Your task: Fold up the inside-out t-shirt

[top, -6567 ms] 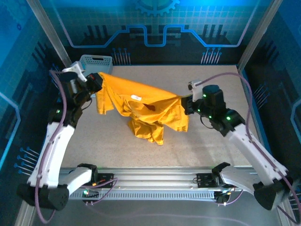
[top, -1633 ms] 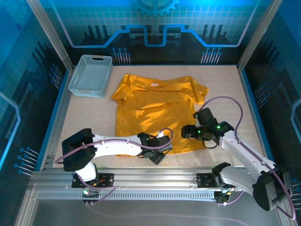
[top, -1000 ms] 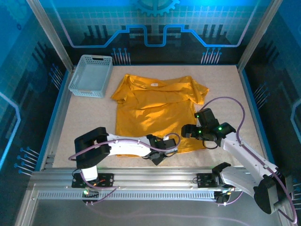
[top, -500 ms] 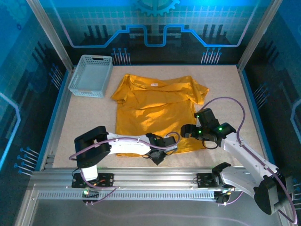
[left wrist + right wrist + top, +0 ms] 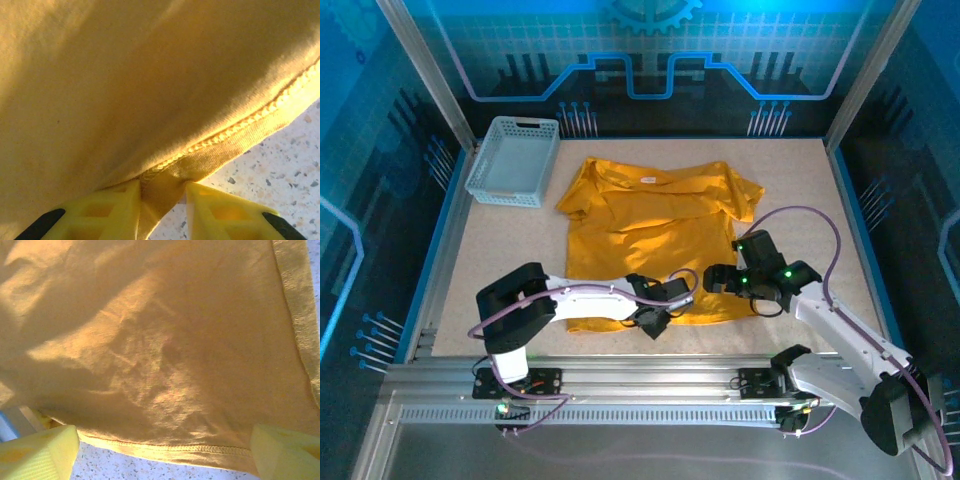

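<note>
Spread flat in the middle of the table, a soft mustard-yellow t-shirt (image 5: 650, 235) lies with its collar toward the far side and its stitched hem (image 5: 240, 127) along the near edge. The left gripper (image 5: 162, 192), its yellow plastic fingers (image 5: 105, 210) nearly closed, is closing around a fold of that hem. The right gripper (image 5: 162, 450) hangs over the near right corner, jaws spread wide and gripping nothing. A grey lattice basket (image 5: 514, 160) sits far left on the speckled table (image 5: 800, 200), ringed by blue-lit panels (image 5: 650, 60).
</note>
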### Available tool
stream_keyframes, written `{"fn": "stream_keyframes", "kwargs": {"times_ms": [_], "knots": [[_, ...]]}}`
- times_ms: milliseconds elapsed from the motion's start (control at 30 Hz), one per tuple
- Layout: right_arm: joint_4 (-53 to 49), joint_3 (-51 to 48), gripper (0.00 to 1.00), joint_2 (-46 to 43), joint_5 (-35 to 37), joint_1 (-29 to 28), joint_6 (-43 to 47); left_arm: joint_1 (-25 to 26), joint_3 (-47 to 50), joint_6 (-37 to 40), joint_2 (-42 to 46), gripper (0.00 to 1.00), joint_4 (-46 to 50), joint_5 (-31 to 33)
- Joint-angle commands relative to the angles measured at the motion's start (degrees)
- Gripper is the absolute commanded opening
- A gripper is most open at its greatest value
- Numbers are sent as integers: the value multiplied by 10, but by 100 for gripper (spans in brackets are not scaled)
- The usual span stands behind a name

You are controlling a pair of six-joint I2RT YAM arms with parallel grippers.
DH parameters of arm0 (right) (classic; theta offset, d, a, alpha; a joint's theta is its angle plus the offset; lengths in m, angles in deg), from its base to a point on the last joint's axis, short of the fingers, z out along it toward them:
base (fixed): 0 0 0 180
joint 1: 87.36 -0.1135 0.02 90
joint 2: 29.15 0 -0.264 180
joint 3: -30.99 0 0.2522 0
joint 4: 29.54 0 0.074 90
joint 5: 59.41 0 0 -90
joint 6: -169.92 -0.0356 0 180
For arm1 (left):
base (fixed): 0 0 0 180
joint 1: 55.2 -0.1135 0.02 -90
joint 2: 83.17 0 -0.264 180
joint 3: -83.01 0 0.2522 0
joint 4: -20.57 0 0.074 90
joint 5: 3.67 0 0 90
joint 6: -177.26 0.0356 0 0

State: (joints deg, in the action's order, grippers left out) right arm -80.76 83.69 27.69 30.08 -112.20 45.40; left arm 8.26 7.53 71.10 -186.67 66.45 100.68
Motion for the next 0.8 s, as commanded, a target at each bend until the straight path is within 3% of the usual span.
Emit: {"fn": "stream_keyframes", "kwargs": {"times_ms": [0, 133, 567, 767], "knots": [[-3, 9, 90, -4, -1, -8, -1, -20, 13, 10, -34, 24, -19, 81], [-2, 6, 90, -11, -2, -9, 0, -20, 10, 2, -19, 15, -20, 66], [28, -29, 91, -20, 10, -47, -8, -17, -2, -3, 77, 14, -7, 38], [52, -44, 89, -27, 22, -93, -18, -20, -5, -3, 86, 6, -10, 29]]}}
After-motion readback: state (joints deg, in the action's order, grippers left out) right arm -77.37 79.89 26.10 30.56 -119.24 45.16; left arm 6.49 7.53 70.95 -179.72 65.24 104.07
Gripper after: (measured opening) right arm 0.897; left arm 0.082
